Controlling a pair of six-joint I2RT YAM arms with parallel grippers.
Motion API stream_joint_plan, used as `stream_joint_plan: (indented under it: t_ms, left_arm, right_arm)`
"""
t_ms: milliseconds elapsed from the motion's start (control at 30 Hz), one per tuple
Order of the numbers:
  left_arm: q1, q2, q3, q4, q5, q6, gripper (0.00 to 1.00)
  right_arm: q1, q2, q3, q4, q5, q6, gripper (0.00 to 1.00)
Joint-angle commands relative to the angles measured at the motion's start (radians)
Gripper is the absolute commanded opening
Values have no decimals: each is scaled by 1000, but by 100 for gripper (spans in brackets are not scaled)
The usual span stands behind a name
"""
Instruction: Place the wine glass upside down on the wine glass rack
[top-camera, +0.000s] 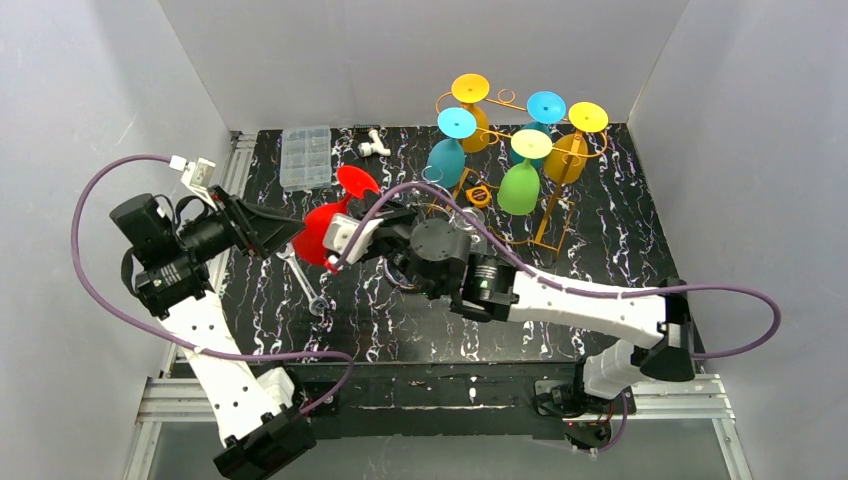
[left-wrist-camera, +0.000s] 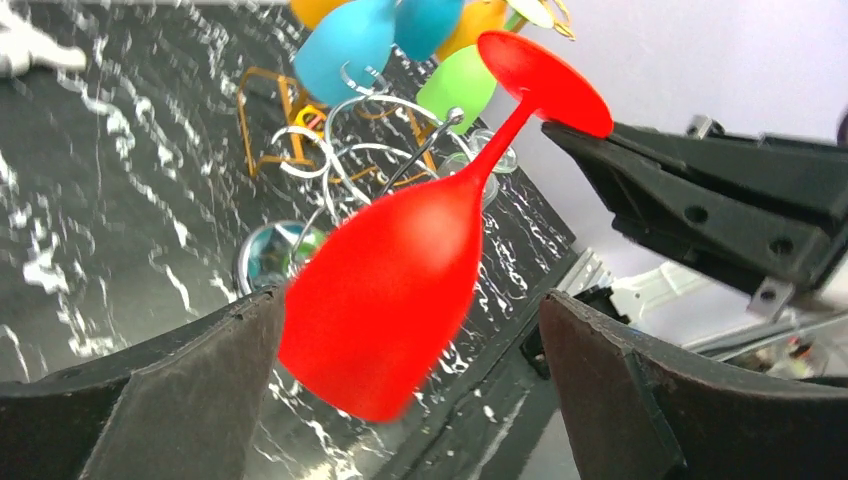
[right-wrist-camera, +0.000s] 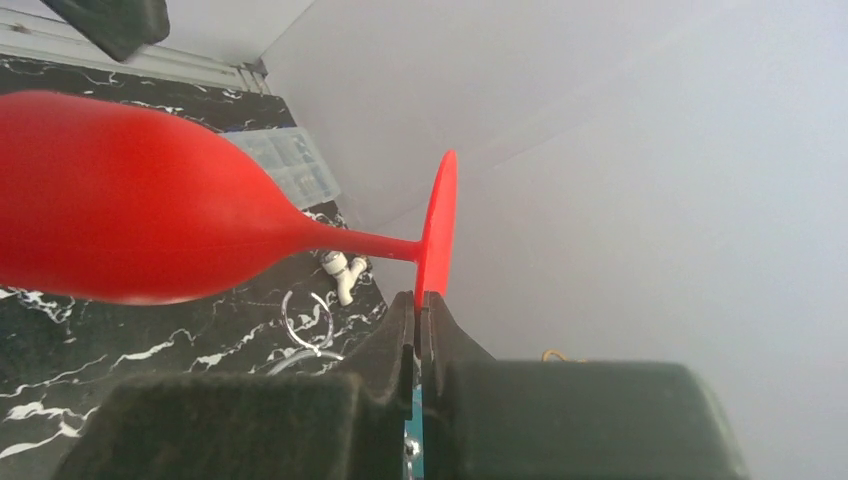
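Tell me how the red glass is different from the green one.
The red glass is pinched by its foot in the right gripper; the green glass sits on the rack. The red glass is tilted in the air; the green glass stands foot-up. Both are stemmed glasses.

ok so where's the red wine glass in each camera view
Top external: red wine glass left of centre, tilted.
Left wrist: glass centre frame, bowl low, foot upper right.
Right wrist: glass across the left half, foot at centre.
Shared landmark: the right gripper, shut on the foot's rim.
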Motion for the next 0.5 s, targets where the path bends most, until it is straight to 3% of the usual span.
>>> stream_joint_plan:
  t_ms: [0,100,200,467]
  left_arm:
    - [-2,95,75,-305,-224,80,98]
    - [5,188,169,-429,-392,166,98]
    - [46,213,191,-444,-514,163,98]
    - [106,228,222,-474,-582,181,98]
  right_arm:
    - [25,93,50,114,69,-137,1]
    - [10,170,73,132,99,-184,1]
    - [-30,249,122,106,91,-168,1]
    - [-112,355,257,22,23,-144,1]
